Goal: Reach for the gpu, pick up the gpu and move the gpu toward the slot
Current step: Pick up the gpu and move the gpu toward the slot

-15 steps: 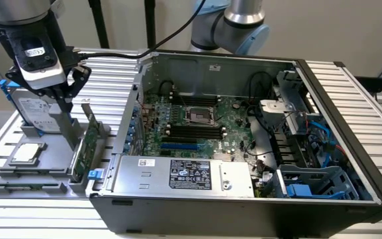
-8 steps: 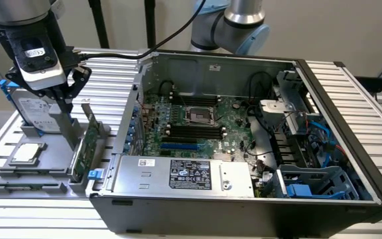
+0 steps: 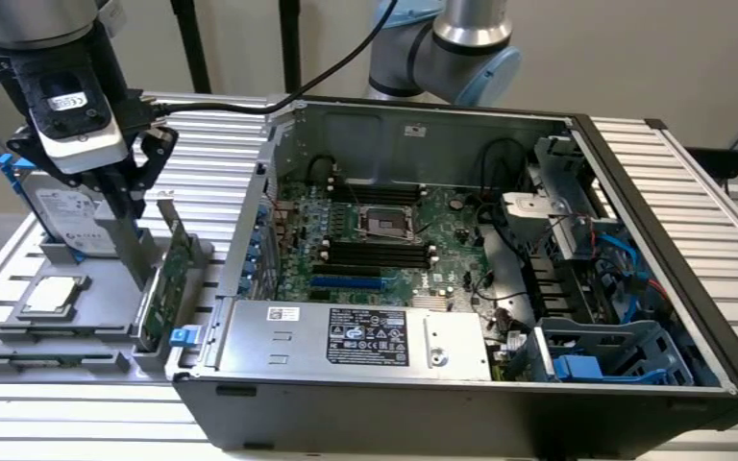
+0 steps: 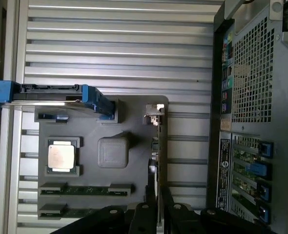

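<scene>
Claw (image 4: 157, 197), narrowly parted and empty, is being held above the upright gpu (image 3: 164, 283) in its holder (image 4: 134, 170): reaching is seemingly being continued, a wider opening and a descent being called for.

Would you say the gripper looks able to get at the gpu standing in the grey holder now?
Probably yes: the gripper hangs just over the top edge of the gpu with nothing between them, and the hard drive stands clear across the holder.
</scene>
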`<state>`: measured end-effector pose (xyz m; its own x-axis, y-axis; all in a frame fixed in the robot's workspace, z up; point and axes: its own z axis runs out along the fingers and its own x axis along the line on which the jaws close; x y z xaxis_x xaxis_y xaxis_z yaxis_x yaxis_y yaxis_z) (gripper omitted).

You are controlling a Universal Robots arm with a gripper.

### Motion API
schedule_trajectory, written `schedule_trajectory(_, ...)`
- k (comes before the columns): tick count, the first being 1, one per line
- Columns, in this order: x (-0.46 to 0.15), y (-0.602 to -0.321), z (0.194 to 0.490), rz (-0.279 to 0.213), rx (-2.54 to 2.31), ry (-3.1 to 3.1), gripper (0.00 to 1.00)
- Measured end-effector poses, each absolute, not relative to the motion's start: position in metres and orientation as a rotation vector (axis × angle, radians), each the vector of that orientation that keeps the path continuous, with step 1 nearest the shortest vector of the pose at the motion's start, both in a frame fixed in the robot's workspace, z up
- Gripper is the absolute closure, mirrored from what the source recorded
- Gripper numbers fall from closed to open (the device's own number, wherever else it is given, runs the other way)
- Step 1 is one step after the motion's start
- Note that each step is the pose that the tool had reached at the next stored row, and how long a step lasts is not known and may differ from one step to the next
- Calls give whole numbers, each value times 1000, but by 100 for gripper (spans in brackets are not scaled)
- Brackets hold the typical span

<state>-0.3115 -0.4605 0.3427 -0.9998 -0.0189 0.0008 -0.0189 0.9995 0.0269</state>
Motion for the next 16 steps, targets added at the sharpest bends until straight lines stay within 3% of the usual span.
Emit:
schedule_trajectory(2, -311, -460, 343, -42, 30, -3140, 70)
schedule_trajectory(3, -311, -460, 343, -42, 30, -3140, 70)
schedule_trajectory(5, -312, -461, 343, -42, 30, -3140, 58)
schedule_trajectory(8, -312, -461, 337, -42, 30, -3141, 53)
schedule_trajectory(9, -311, -462, 336, -42, 30, -3141, 46)
schedule_trajectory(16, -312, -464, 323, -42, 30, -3141, 46)
